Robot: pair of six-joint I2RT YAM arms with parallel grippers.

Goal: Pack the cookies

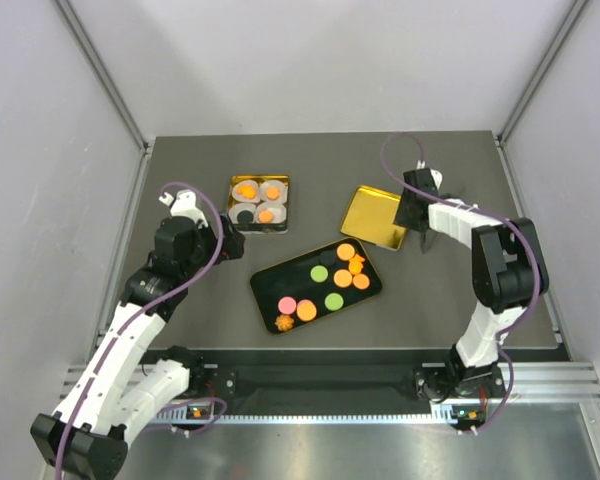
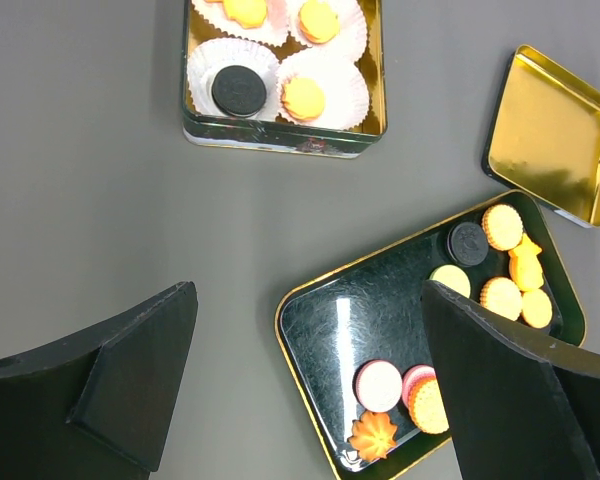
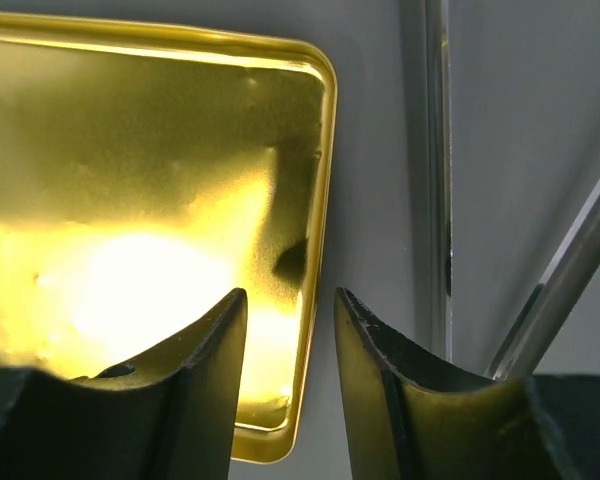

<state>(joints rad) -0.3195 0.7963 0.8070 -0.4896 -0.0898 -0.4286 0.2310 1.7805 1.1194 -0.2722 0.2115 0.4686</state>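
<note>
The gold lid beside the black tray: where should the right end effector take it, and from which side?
Pinch the upstanding rim on the edge facing the right arm, from above, one finger inside, one outside. The gold lid lies hollow side up and shallow, so only the rim gives a hold. The closing right end effector straddles that edge.

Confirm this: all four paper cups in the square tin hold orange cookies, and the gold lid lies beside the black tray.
Wrong on one count: only three paper cups hold orange cookies; the fourth holds a black cookie, clear in the left wrist view. The gold lid does lie beside the black tray.
</note>
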